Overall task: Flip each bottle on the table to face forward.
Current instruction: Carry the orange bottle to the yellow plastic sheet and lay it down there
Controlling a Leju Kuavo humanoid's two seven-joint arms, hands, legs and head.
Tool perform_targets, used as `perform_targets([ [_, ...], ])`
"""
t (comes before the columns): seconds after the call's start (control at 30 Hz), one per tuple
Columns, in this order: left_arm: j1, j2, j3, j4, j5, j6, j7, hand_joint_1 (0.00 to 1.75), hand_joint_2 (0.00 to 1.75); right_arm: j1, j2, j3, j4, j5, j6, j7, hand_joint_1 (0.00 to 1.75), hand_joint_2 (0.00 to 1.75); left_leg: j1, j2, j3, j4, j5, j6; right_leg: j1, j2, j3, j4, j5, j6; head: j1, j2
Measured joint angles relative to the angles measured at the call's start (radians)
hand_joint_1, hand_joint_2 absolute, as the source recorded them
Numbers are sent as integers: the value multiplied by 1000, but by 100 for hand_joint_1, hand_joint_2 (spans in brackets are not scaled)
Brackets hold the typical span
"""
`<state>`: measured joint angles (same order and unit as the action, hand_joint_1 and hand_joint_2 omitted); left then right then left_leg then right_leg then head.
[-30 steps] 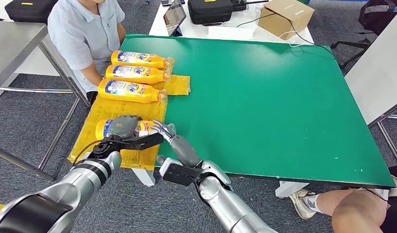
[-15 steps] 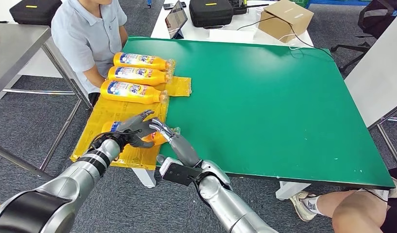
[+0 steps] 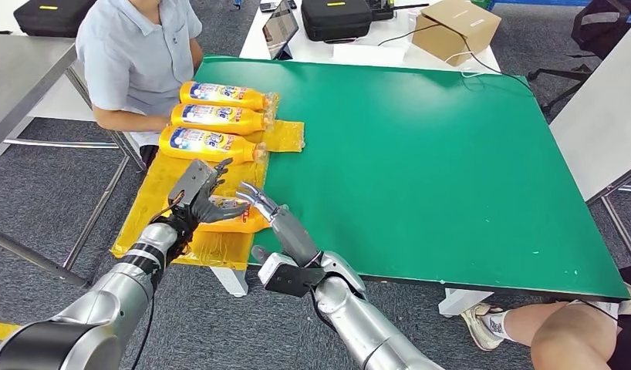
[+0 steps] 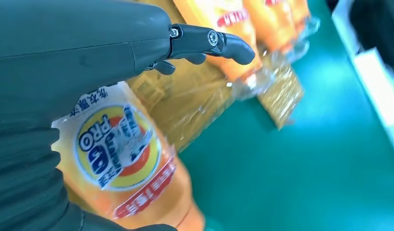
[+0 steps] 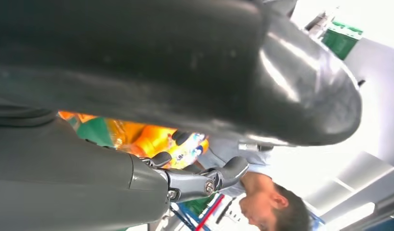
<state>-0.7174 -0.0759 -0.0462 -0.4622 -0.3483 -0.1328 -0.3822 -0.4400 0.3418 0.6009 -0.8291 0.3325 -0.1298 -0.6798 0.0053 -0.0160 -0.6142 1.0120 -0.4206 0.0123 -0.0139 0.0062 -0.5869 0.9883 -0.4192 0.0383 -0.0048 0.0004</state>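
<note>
- The left hand point(image 3: 198, 193) is raised above the near part of the yellow plastic sheet point(image 3: 158, 193) at the green table's point(image 3: 420, 154) left edge, its back turned up towards the head camera, wrist bent, fingers spread and pointing away from the robot.
- Under that palm lies the near bottle point(image 3: 239, 222) — orange-yellow, mostly hidden from the head camera, long axis running roughly left to right across the sheet.
- The left wrist view shows what the head view hides: the near bottle's label point(image 4: 119, 150) is face up, a round blue and orange logo with a red band below it; the thumb sits beside the bottle and one dark finger point(image 4: 219, 42) stretches out well above it. Whether the left hand actually grips the bottle I cannot tell.
- The right hand point(image 3: 268, 212) reaches in just right of the left hand, forearm slanting up from below, fingers slightly curled and apart near the bottle's right end; whether they touch it is not clear.
- In the right wrist view, a patch of orange bottle point(image 5: 151, 139) shows beyond the hand's fingers point(image 5: 204, 180).
- Farther along the sheet, three more bottles point(image 3: 212, 119) lie side by side, long axes left to right, caps to the right, labels up, beside a seated person point(image 3: 135, 54).
</note>
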Motion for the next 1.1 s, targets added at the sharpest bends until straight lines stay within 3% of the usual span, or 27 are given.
perform_targets([
  [0.23,44,-30,34,-72,96,77,-16,0,175,35,-20,42,-161,-28,-21,-1,0,0,0,0,-5,0,0,0,0,0,-5,0,0,0,0,0],
  [0.4,130,-61,42,-216,186,140,-49,0,175,70,-38,49,-252,-86,-107,-1,0,0,0,0,-6,0,0,0,0,0,-6,0,0,0,0,0],
  [0.53,255,-74,28,-414,240,210,-49,0,175,125,-48,27,-333,-129,-205,-1,0,175,0,1,-7,0,-1,0,0,0,-7,0,0,0,0,0],
  [0.7,438,-88,-8,-693,320,278,-49,0,175,208,-61,-45,-452,-175,-299,-1,0,175,0,1,-9,0,-1,0,0,0,-9,-1,-1,0,0,0],
  [0.83,541,-104,-18,-859,398,293,-40,0,175,259,-68,-133,-527,-189,-353,0,0,0,0,0,-9,0,-2,0,0,0,-9,-1,-1,0,0,0],
  [1.0,632,-114,-32,-991,410,310,-22,0,175,316,-75,-255,-583,-155,-416,10,0,0,0,1,-9,0,-2,0,0,0,-9,-1,-1,0,0,0],
  [1.1,675,-119,-39,-1038,396,324,-20,0,175,347,-74,-298,-602,-92,-449,61,0,0,0,1,-9,0,-2,0,0,0,-9,-1,-1,0,0,0],
])
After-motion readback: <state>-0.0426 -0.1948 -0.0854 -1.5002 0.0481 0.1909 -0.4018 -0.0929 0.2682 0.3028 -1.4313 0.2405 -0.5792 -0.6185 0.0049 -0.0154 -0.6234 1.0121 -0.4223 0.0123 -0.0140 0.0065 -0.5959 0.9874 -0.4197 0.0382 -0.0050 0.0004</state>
